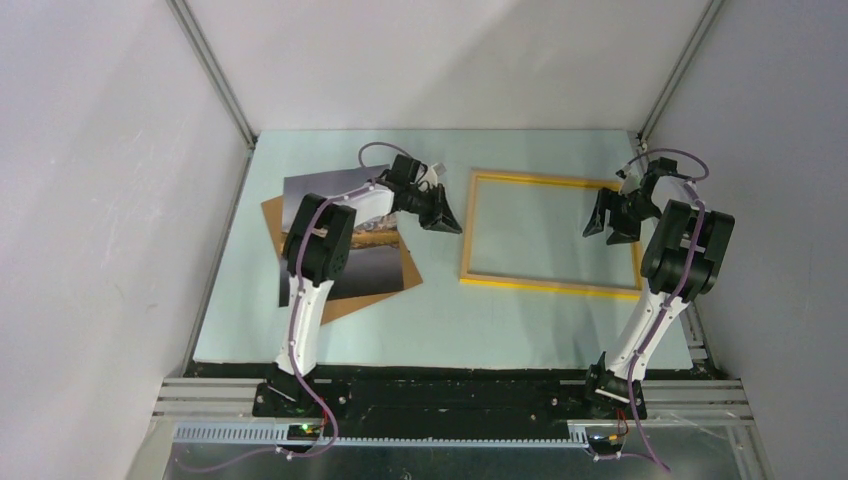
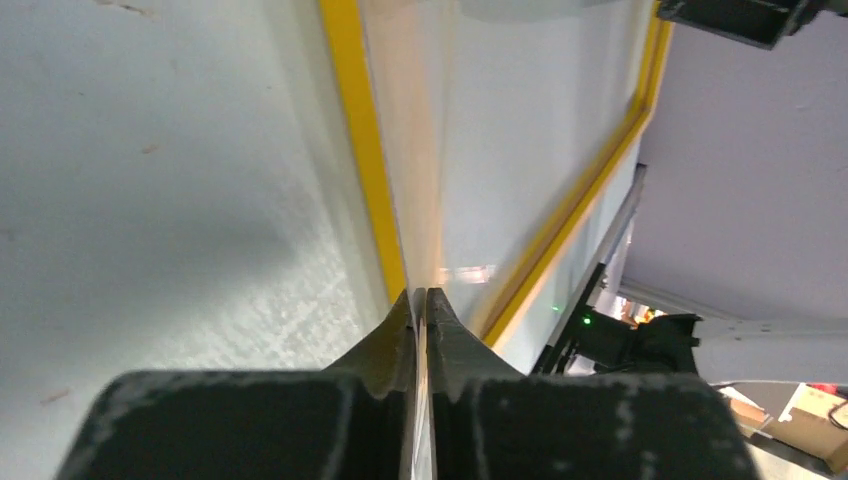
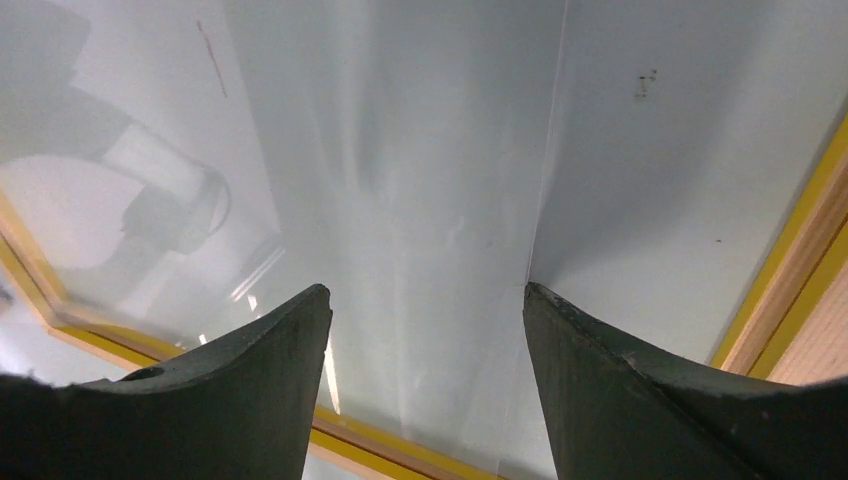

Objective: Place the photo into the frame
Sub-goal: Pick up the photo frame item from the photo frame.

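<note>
Mountain-lake photo (image 1: 380,262) flat on left; yellow-edged frame (image 1: 545,285) lying right of it.

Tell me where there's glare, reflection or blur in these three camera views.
Right wrist view: the pane of the frame mirrors an arm at left, with small bright streaks. Left wrist view: one glint on the pane, the left gripper close up and soft. Top view: even light, faint shadows.

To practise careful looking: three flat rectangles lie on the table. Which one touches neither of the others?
The frame with yellow-orange edges, at the right; the photo lies on the brown backing board at the left.
</note>
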Motion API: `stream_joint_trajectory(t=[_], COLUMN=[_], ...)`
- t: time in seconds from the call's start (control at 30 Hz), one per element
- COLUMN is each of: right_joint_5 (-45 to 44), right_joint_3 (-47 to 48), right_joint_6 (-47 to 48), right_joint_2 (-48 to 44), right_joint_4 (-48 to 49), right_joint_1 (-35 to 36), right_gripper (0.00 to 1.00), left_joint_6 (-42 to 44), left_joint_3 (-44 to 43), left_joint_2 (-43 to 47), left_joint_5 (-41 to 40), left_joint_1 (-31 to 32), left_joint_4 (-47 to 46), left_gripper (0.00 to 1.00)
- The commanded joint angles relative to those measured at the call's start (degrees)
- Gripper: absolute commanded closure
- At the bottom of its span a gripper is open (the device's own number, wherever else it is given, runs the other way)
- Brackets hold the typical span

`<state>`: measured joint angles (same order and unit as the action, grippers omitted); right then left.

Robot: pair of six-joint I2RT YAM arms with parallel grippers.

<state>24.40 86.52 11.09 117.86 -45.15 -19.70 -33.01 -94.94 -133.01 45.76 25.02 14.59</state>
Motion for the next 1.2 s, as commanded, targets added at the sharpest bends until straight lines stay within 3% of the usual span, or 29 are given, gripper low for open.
stream_joint_trajectory(t=[0.0,0.2,0.53,0.67,0.93,1.17], right_joint_5=[2.67,-0.42,-14.73,-17.86,-13.07,-8.86], right_joint_3=[-0.30,0.57,4.40,9.92,26.61,39.54], right_joint_6=[-0.32,0.45,6.26,10.67,23.41,33.88], right_joint_2=[-1.77,-7.21,-10.84,-5.76,7.02,16.75], right_joint_4=[-0.22,1.43,6.87,8.53,7.67,0.04], right_joint_1=[0.03,-1.23,-1.29,-0.53,1.61,3.14], right_gripper=[0.25,0.21,0.20,0.21,0.21,0.22], left_joint_6=[1.24,3.05,6.93,7.99,10.65,19.15], left_joint_3=[0.00,2.70,7.48,8.81,8.49,3.32], left_joint_2=[5.84,11.94,24.55,28.86,34.44,35.38], left_joint_5=[3.57,5.79,8.88,10.18,12.61,14.04], left_joint_1=[-1.32,-4.55,-8.65,-9.49,-9.95,-10.33], left_joint_4=[-1.03,-1.04,2.92,4.71,8.44,19.40], left_gripper=[0.99,1.00,1.00,1.00,1.00,1.00])
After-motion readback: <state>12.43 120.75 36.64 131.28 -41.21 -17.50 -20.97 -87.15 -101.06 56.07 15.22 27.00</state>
